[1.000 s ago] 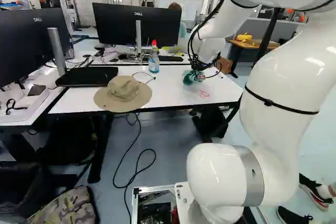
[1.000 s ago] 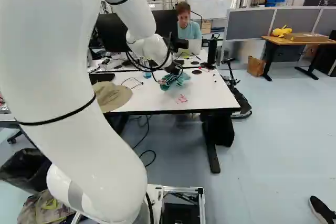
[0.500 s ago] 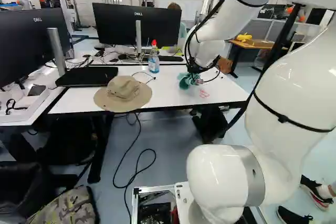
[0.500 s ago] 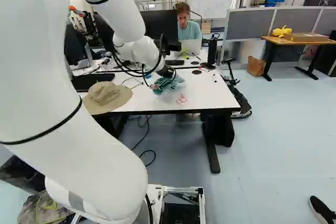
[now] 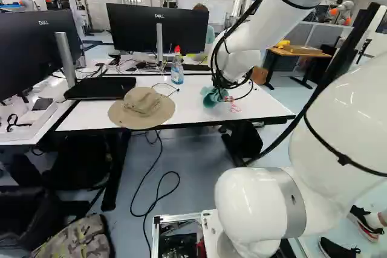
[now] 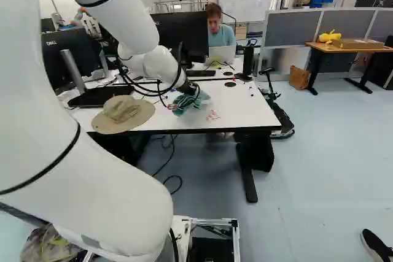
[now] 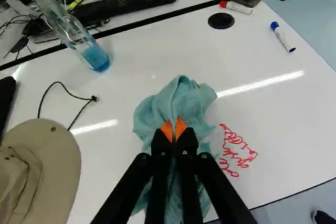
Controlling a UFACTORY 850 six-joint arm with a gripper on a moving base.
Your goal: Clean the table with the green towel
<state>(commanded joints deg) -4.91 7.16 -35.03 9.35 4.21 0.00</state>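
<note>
- Bunched folds being pinched by the tool (image 5: 228,97), the green towel (image 7: 176,98) is held over the white counter (image 5: 193,110); its orange pads (image 7: 167,129) are closed on the cloth from both sides.
- Whether the towel's lower folds are pressed on the surface cannot be told.
- Red scribbles (image 7: 231,153) are seen on the counter just beside the towel.
- A tan hat (image 5: 142,107) is set near the counter's front edge, with a dark cord (image 7: 63,85) beside it and a flat black item (image 5: 100,87) behind.
- A spray bottle (image 7: 94,56) is stood upright farther back, partly filled with blue liquid.
- Two markers, one red-capped (image 7: 236,7) and one blue-capped (image 7: 282,36), are left well apart from the towel.
- Beyond the counter, a monitor (image 5: 136,28) and a keyboard (image 7: 121,6) are placed on the adjoining desk.
- On the floor, a black cable (image 5: 160,194) is looped, and a camouflage bag (image 5: 75,240) is seen near the base.
- Farther off, a yellow toy (image 6: 330,37) and a cardboard box (image 6: 358,43) are kept on a wooden table (image 6: 344,50), backed by grey partitions (image 6: 293,27).
</note>
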